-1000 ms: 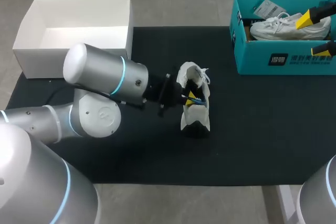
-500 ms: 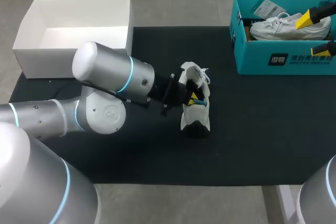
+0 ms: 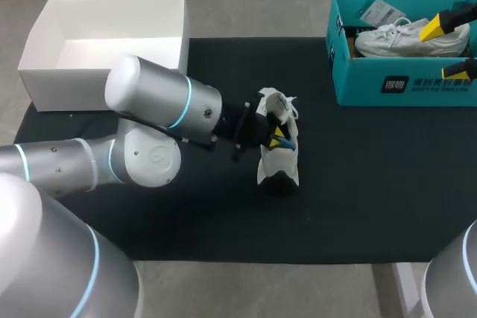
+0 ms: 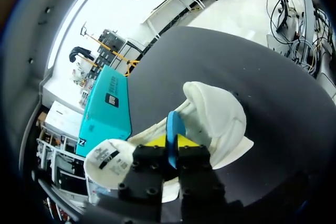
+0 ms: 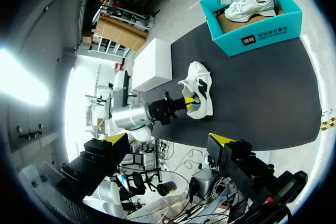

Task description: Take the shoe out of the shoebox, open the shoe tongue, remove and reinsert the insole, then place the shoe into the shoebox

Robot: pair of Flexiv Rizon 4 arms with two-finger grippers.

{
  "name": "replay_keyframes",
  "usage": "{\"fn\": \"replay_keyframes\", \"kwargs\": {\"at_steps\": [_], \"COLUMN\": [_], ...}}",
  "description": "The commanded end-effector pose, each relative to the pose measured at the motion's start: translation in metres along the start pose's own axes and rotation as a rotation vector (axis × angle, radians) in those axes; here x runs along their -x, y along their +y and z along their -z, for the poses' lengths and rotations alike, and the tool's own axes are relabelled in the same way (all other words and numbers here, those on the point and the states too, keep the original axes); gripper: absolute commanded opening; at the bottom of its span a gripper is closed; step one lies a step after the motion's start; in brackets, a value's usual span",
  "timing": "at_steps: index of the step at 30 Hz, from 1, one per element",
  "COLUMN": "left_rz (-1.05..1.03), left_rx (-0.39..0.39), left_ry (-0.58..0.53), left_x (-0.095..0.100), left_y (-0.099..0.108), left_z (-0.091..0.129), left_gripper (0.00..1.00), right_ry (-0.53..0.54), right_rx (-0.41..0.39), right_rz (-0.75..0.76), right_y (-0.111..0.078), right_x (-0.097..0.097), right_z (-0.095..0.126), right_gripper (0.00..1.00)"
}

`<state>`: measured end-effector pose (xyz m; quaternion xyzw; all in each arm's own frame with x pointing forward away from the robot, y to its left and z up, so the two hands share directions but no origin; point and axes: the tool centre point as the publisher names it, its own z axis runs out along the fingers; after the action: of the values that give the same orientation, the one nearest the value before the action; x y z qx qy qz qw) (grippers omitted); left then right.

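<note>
My left end effector (image 4: 173,141) is nearly closed, its two yellow tips pinching the edge of a blue insole (image 4: 174,124) from both sides. The insole stands on edge between the fingers and runs ahead of them into the opening of the white shoe (image 4: 216,113). From the wrist view I cannot tell how much of the insole sits inside the shoe; only a narrow blue strip shows.

The shoe lies on the black surface (image 3: 373,184) near its middle, well apart from the teal shoebox (image 3: 402,83). Its laces are loose at the end farther from me and a dark patch shows at the nearer end. My left arm comes in low from the left side and meets the shoe at its side.

The shoebox stands at the far right corner of the surface, open on top, with a second white shoe (image 3: 395,39) lying inside it. A white box (image 3: 112,5), also open, stands at the far left corner.

My right end effector (image 5: 169,139) hangs high above the surface on the shoebox side, fingers spread wide, holding nothing.
</note>
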<state>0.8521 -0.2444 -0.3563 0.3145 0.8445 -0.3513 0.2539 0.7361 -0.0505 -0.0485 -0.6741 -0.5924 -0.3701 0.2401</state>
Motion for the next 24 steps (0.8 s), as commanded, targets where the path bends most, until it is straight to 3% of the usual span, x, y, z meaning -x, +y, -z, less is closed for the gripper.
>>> {"fn": "replay_keyframes", "kwargs": {"at_steps": [1,3,7,11,13,14,18,20,22,24], "left_rz": [-0.005,-0.008,-0.009,-0.005,0.002,0.004,0.001,-0.004,-0.012,-0.017], "left_rx": [0.002,0.002,0.002,0.002,0.001,0.000,-0.003,-0.008,-0.009,-0.008], "left_ry": [0.006,0.008,0.010,0.020,0.029,0.033,0.035,0.033,0.035,0.039], "left_x": [-0.0003,-0.0004,-0.0004,-0.0019,-0.0030,-0.0036,-0.0030,-0.0015,-0.0003,-0.0002], "left_y": [-0.0031,-0.0042,-0.0042,-0.0041,-0.0037,-0.0033,-0.0067,-0.0098,-0.0106,-0.0112], "left_z": [0.0178,0.0192,0.0192,0.0178,0.0156,0.0139,0.0113,0.0135,0.0159,0.0186], "left_gripper": [0.13,0.09,0.12,0.35,0.28,0.01,0.00,0.15,0.18,0.14], "right_ry": [-0.002,-0.002,-0.002,-0.002,-0.002,-0.002,-0.002,-0.002,-0.002,-0.002], "right_rx": [-0.002,-0.002,-0.002,-0.002,-0.002,-0.002,-0.002,-0.002,-0.002,-0.002], "right_rz": [-0.001,-0.001,-0.001,-0.001,-0.001,-0.001,-0.001,-0.001,-0.001,-0.001], "right_y": [0.0013,0.0013,0.0013,0.0013,0.0013,0.0013,0.0013,0.0013,0.0013,0.0013], "right_x": [-0.0001,-0.0001,-0.0001,-0.0001,-0.0001,-0.0001,-0.0001,-0.0001,-0.0001,-0.0001], "right_z": [-0.0012,-0.0012,-0.0012,-0.0012,-0.0012,-0.0012,-0.0012,-0.0012,-0.0012,-0.0012], "right_gripper": [1.00,1.00,1.00,1.00,1.00,1.00,1.00,1.00,1.00,1.00]}}
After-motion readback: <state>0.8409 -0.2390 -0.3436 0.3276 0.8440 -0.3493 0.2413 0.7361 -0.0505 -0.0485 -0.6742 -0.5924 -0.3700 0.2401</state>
